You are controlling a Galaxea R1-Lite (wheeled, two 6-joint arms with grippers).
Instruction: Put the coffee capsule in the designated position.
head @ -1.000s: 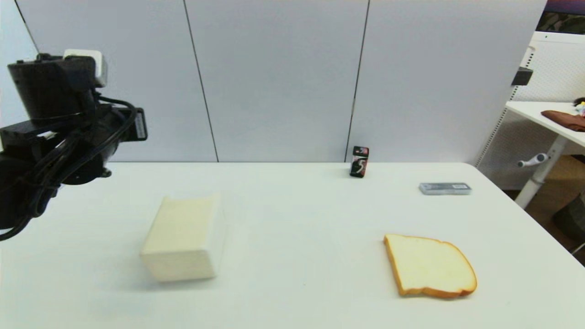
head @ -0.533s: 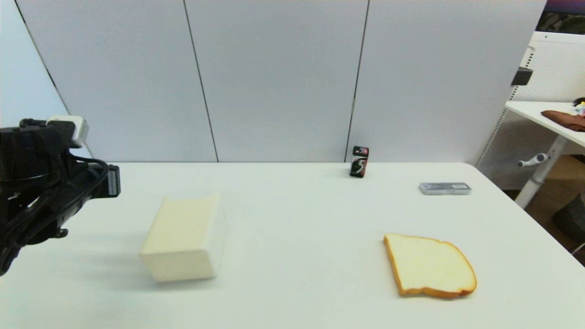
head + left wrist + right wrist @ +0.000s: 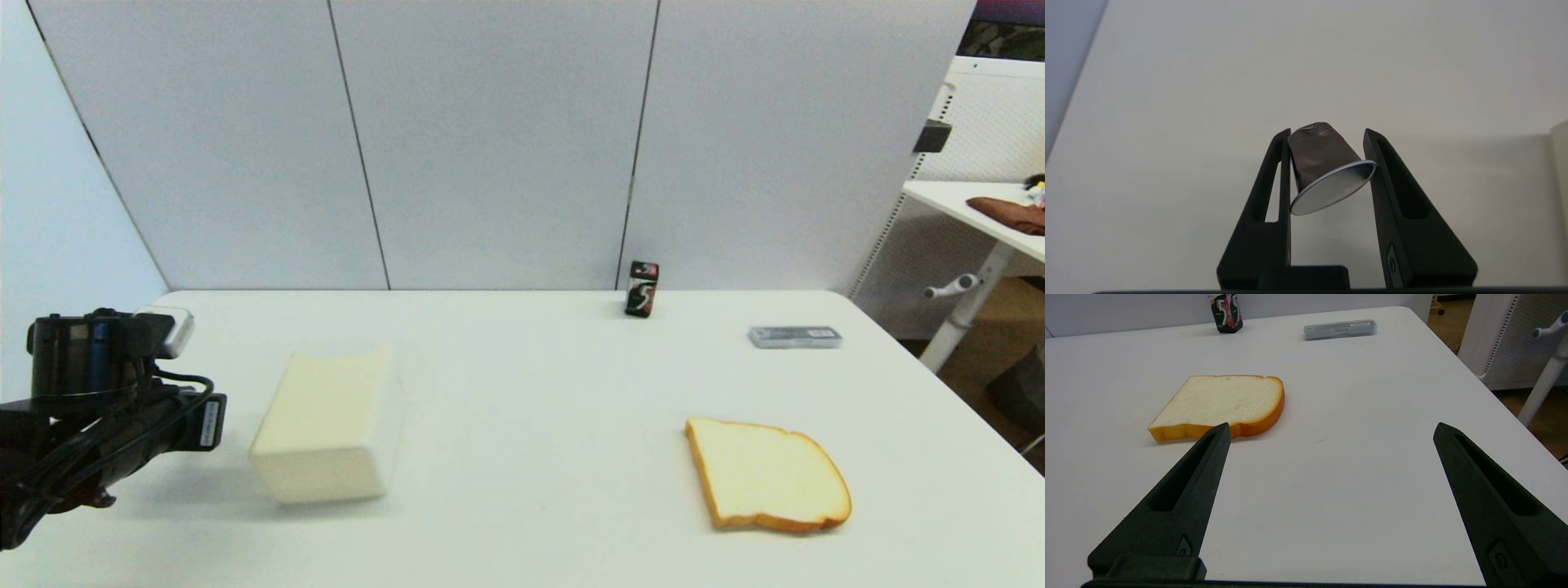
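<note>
Left wrist view: the left gripper (image 3: 1327,141) pinches the coffee capsule (image 3: 1327,167) between its two fingers, silver face tilted toward the camera.
Capsule place: above the white table (image 3: 522,392), maybe just off it.
Left arm: low at the table's left side, beside the cream block (image 3: 326,425).
Right gripper (image 3: 1331,430): spread wide, holding nothing, near the bread slice (image 3: 1220,404).
</note>
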